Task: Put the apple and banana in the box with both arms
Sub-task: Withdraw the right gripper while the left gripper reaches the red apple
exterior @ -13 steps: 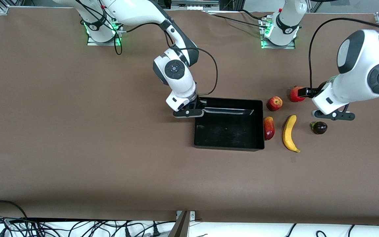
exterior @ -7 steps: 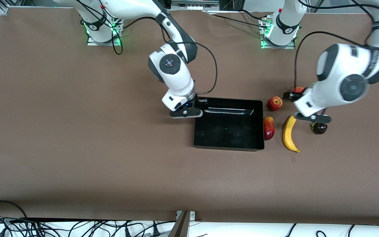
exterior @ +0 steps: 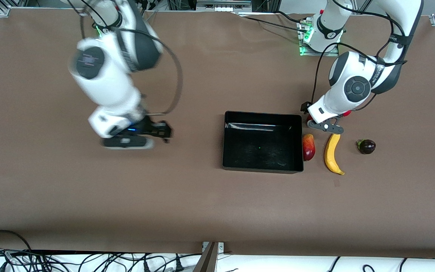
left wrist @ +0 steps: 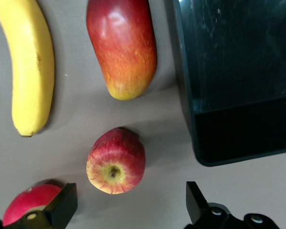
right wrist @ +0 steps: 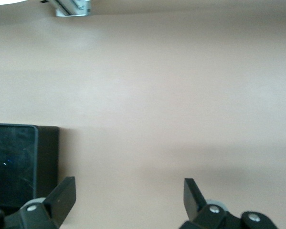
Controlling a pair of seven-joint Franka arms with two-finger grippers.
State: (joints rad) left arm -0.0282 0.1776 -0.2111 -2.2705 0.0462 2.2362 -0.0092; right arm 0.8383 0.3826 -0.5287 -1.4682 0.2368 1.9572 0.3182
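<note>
The apple (left wrist: 116,161), red with yellow patches, lies stem dimple up on the table beside the box (left wrist: 238,71). My left gripper (left wrist: 128,205) hangs open just over it, with nothing between its fingers. In the front view the left gripper (exterior: 308,115) hides nearly all of the apple. The yellow banana (exterior: 332,153) lies nearer the front camera. The black box (exterior: 263,168) holds nothing. My right gripper (exterior: 164,132) is open over bare table toward the right arm's end, apart from the box (right wrist: 18,162).
A red-yellow mango (exterior: 308,147) lies against the box wall, between box and banana. A dark purple fruit (exterior: 366,146) sits toward the left arm's end. A round red fruit (left wrist: 30,207) lies close beside the apple, under one left finger.
My right gripper opened at the box's corner and swung away toward the right arm's end. The left arm moved in from over the round red fruit to over the apple.
</note>
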